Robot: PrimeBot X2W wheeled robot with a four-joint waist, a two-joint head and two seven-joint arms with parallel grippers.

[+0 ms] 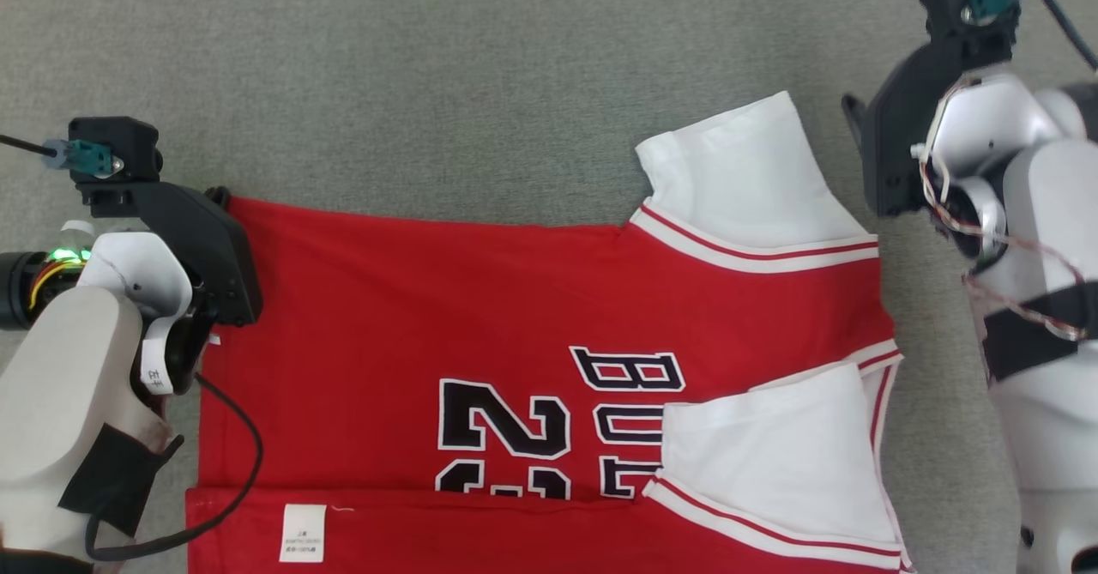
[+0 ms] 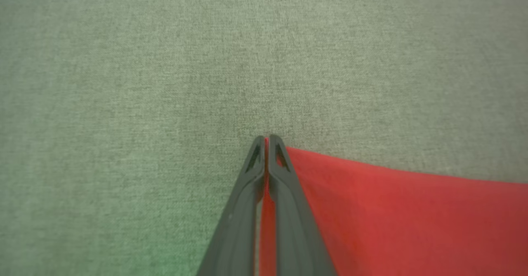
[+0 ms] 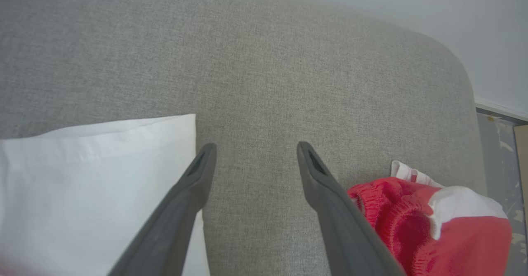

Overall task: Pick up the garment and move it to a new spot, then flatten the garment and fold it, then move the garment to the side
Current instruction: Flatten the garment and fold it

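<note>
Jersey [image 1: 429, 299], red with white sleeves, lies spread face up across the grey cloth surface [image 1: 429, 85], filling the middle and lower part of the head view. One sleeve [image 1: 738, 171] sticks out at the far right corner; the other [image 1: 772, 454] is folded in over the chest and covers part of the black lettering [image 1: 630, 419]. Along the bottom edge a red band is turned over onto the front and carries a white tag [image 1: 302, 533].

A second heap [image 3: 412, 226] of red knit and white cloth sits on the surface, off to one side of the right arm's fingers.

The left gripper [image 2: 267, 138] is at the jersey's far left corner. Its jaws are pressed together with a strip of red cloth pinched between them, the tips just past the edge. A black cable [image 1: 240, 471] loops from that wrist over the jersey.

The right gripper [image 3: 256, 146] stands spread wide with nothing between its jaws, over bare surface just beside the far sleeve. One finger overlaps the sleeve's edge, though it may be only above it.
</note>
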